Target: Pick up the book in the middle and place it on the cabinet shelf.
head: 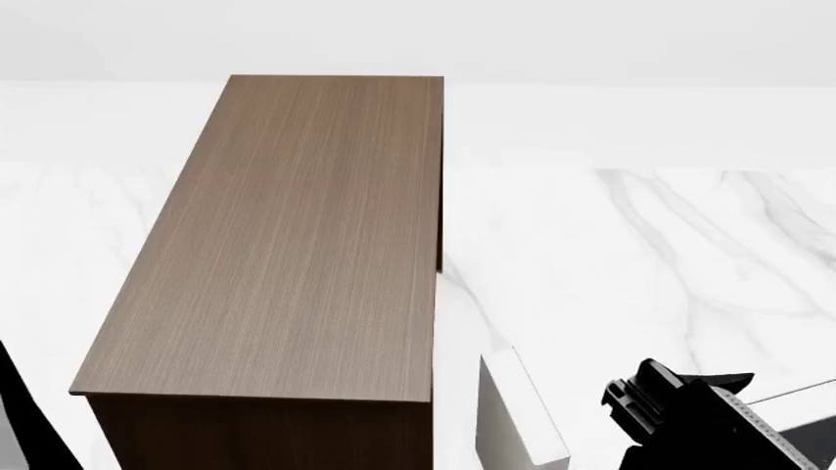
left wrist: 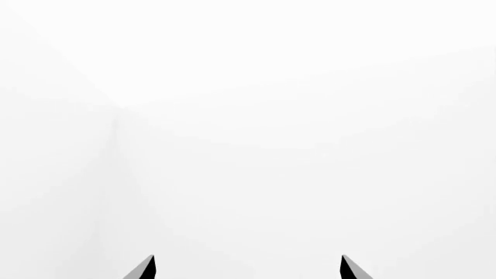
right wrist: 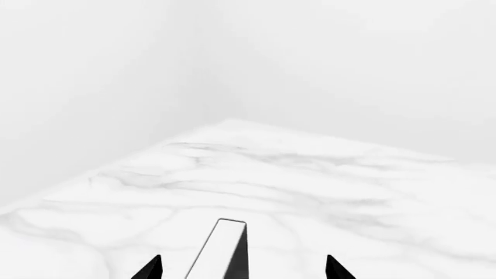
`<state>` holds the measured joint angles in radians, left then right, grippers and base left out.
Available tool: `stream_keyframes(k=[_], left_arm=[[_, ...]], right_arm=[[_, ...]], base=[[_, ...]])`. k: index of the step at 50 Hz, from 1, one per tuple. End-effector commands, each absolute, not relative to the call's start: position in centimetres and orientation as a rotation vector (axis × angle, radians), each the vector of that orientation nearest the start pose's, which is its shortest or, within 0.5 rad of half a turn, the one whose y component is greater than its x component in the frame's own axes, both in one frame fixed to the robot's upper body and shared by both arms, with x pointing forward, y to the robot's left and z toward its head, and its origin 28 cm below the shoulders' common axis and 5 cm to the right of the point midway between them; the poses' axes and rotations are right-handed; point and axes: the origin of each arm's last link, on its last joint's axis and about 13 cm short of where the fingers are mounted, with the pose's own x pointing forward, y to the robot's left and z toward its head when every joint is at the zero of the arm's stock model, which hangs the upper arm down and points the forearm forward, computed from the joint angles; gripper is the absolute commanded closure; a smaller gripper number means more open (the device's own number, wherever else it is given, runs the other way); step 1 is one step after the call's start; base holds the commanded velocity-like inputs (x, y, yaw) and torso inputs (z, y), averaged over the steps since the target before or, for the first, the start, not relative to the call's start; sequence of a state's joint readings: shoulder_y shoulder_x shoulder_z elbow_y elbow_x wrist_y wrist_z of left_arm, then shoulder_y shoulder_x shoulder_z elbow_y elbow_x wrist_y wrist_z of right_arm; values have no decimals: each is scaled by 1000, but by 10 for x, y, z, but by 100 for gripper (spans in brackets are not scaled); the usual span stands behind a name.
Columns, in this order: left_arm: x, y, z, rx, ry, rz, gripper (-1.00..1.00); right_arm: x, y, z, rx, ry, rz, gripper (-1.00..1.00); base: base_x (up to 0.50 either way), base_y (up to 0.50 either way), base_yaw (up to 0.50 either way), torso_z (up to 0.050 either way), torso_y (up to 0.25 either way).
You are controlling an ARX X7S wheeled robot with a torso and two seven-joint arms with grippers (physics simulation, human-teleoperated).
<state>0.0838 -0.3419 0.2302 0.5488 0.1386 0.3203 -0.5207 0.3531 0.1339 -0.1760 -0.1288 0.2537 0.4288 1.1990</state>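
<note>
The cabinet shelf (head: 288, 245) is a tall dark brown wood-grain block with a flat, lighter top, at the left of the head view. In the right wrist view the book (right wrist: 219, 251) shows edge-on as a narrow slab with a white top edge and a dark grey side. It stands between the fingertips of my right gripper (right wrist: 241, 268), which is open, with a gap on each side of the book. My right arm (head: 679, 416) is low at the right of the head view. My left gripper (left wrist: 248, 268) is open and faces blank white, with nothing between its fingers.
A whitish box-like book (head: 516, 421) stands just right of the cabinet's near corner, left of my right arm. Everything rests on a white marble surface (head: 653, 245). A pale thin edge (head: 790, 397) shows behind the right arm. White walls lie beyond.
</note>
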Motion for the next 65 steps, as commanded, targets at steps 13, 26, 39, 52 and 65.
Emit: stream_keyframes(k=[13,26,39,52,65], left_arm=[[174,211,128,142,-824,140,-100],[174,210,128,142,-820,138,-100],[175,210,128,139,-816,135,-100],[175,210,126,141,-813,134,-100],[174,210,126,142,-812,134,-100]], right_arm=[[279,-83,86,37,37,-940,-100],[278,-78,81,10,47,-887,-100],[282,-79,74,-4,67,-894,-100],[289,-80,61,-24,104,-901,-100],[291,-78,53,-39,123,-889,-100]], base=[[0,0,0,0,0],[0,0,0,0,0],[0,0,0,0,0],[0,0,0,0,0],[0,0,0,0,0]])
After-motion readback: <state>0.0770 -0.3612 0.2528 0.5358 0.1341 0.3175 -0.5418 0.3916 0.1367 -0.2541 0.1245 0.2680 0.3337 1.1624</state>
